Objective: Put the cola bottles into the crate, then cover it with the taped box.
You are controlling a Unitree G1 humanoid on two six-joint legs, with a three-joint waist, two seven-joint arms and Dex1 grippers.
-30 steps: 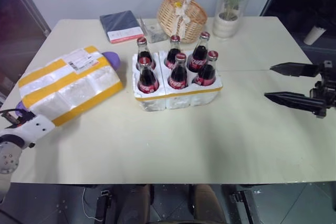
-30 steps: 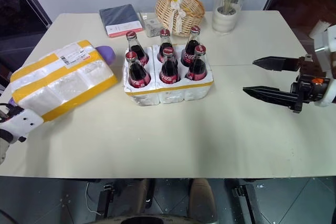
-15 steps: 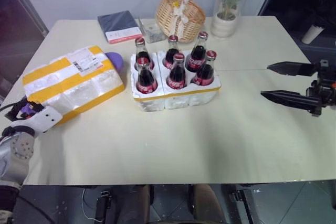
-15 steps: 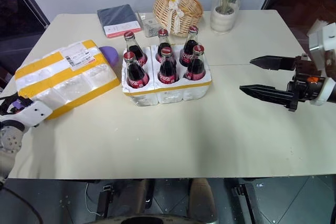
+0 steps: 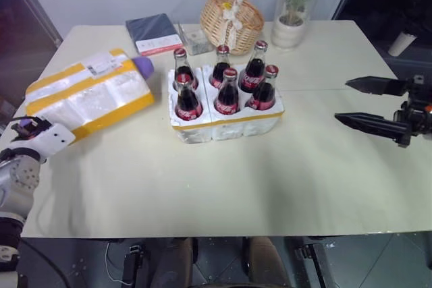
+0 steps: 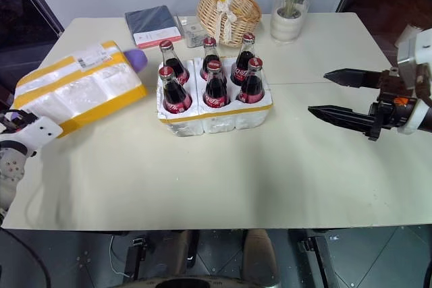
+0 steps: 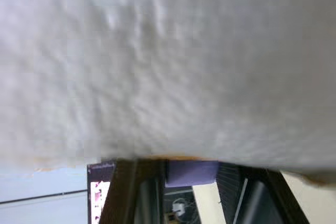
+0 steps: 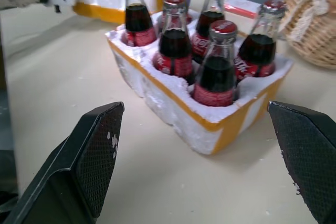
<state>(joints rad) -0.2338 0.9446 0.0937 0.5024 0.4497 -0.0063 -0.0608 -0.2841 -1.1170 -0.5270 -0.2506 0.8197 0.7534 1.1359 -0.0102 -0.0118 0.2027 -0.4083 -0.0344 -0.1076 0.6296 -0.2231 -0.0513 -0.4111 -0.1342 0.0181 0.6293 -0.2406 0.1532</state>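
clearly — 6 red-labelled cola bottles (image 5: 228,89)

Far side of my table (image 5: 223,187): wicker basket (image 5: 233,13) with a ribbon on its handle, potted plant (image 5: 295,6) just right of it, dark notebook (image 5: 154,33) to its left. Small clear container (image 5: 197,40) between notebook and basket. Purple object (image 5: 142,65) near the notebook.
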